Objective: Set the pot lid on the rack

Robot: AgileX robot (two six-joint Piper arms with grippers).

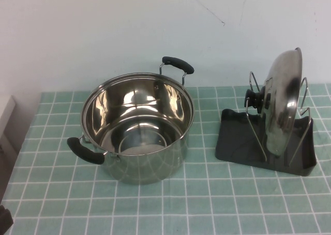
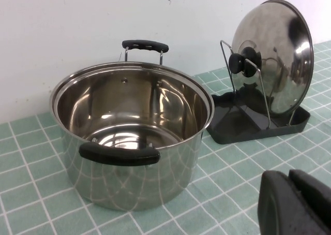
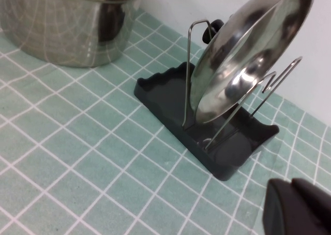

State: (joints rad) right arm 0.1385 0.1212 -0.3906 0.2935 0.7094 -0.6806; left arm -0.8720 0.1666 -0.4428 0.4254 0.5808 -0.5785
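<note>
The pot lid (image 1: 282, 105) is shiny steel and stands on edge in the rack (image 1: 235, 139), between its two wire loops, with its black knob (image 1: 254, 98) facing the pot. Lid (image 2: 279, 54) and rack (image 2: 232, 122) also show in the left wrist view, and lid (image 3: 243, 54) and rack (image 3: 164, 92) in the right wrist view. My left gripper (image 2: 288, 174) is shut and empty, high over the cloth in front of the rack. My right gripper (image 3: 291, 182) is shut and empty, apart from the rack. Neither touches the lid.
An open steel pot (image 1: 137, 126) with two black handles stands left of the rack on the green checked cloth (image 1: 217, 204). A white wall runs behind. A dark part (image 1: 5, 219) sits at the near left corner.
</note>
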